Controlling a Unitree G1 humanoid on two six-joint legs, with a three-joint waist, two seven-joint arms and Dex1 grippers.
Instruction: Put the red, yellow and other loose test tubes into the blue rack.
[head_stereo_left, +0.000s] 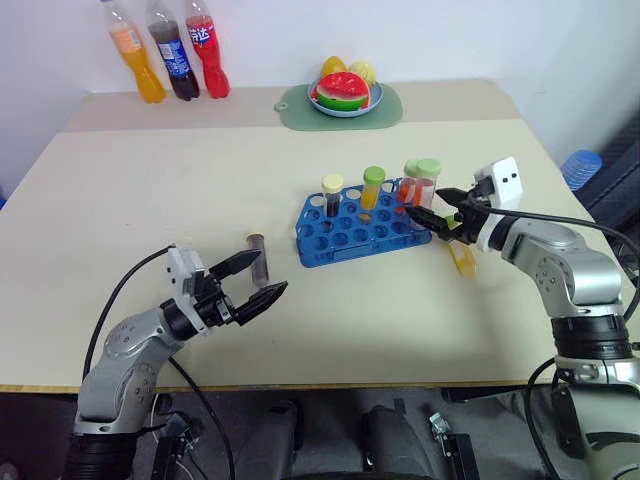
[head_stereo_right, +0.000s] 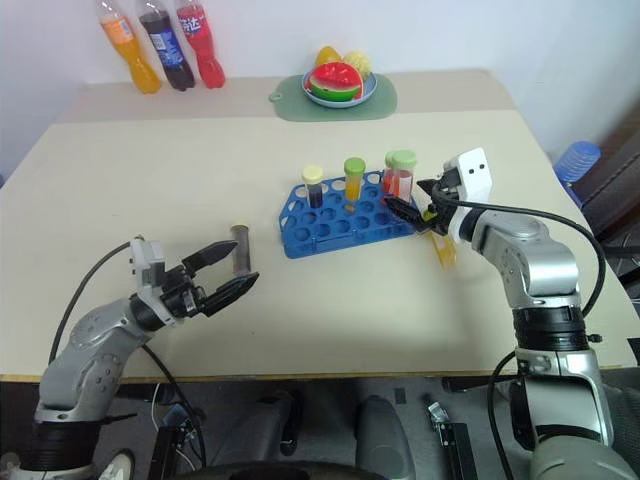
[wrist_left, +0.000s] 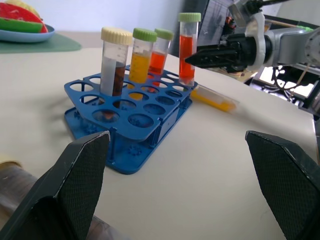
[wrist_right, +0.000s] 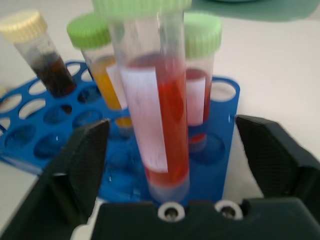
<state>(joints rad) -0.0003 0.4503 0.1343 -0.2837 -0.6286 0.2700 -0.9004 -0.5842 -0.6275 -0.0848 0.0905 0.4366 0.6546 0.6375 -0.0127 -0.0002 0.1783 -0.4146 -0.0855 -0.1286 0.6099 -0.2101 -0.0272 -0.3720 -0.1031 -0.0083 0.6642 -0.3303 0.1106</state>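
Observation:
The blue rack (head_stereo_left: 350, 232) stands right of the table's centre. It holds a dark tube with a cream cap (head_stereo_left: 332, 195), a yellow tube with a green cap (head_stereo_left: 373, 188) and two red tubes with green caps. My right gripper (head_stereo_left: 420, 200) is open at the rack's right end. Its fingers (wrist_right: 85, 160) flank the nearer red tube (wrist_right: 167, 125), which stands upright on top of the rack's corner, not down in a hole, without touching it. A yellow tube (head_stereo_left: 462, 258) lies loose on the table under my right arm. My left gripper (head_stereo_left: 272, 272) is open near the front left, with a loose dark tube (head_stereo_left: 257, 262) beside its fingertips.
Three drink bottles (head_stereo_left: 178, 50) stand at the back left corner. A plate of toy fruit (head_stereo_left: 345, 95) sits on a green mat (head_stereo_left: 390, 108) at the back centre. A blue object (head_stereo_left: 582, 165) is beyond the table's right edge.

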